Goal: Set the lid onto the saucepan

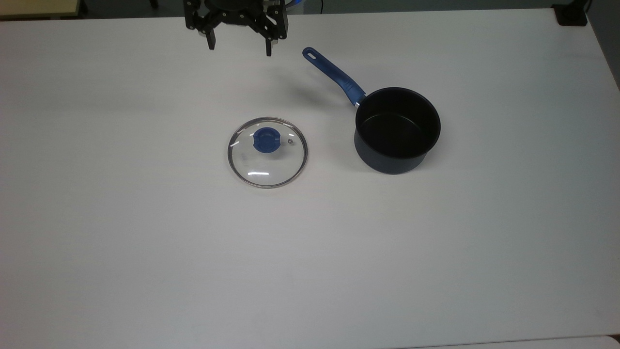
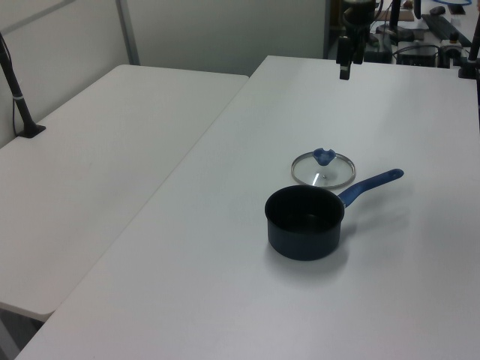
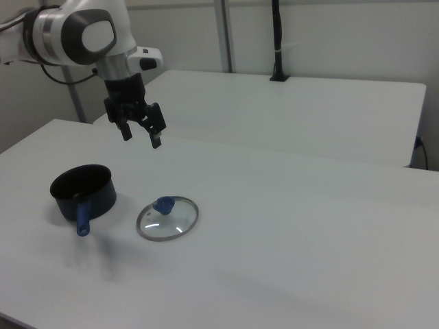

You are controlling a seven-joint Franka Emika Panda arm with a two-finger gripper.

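The lid [image 1: 267, 151] lies flat on the white table [image 1: 145, 242], a clear glass disc with a metal rim and a blue knob [image 1: 265, 139]. To the top view's right stands the saucepan [image 1: 397, 130], dark with a black inside, its blue handle [image 1: 333, 75] pointing up-left. My gripper [image 1: 239, 49] hangs in the air open, above the far part of the table, well beyond the lid. In the left view the lid [image 2: 323, 168] sits just behind the saucepan [image 2: 305, 222], with the gripper [image 2: 345, 69] high beyond. In the right view the gripper [image 3: 141, 136] hovers above the lid [image 3: 167, 218] and saucepan [image 3: 83, 191].
A second white table [image 2: 97, 165] adjoins in the left view's left. A black post [image 3: 276, 41] stands on the far table in the right view. A dark object [image 1: 570, 14] sits at the top view's upper right corner.
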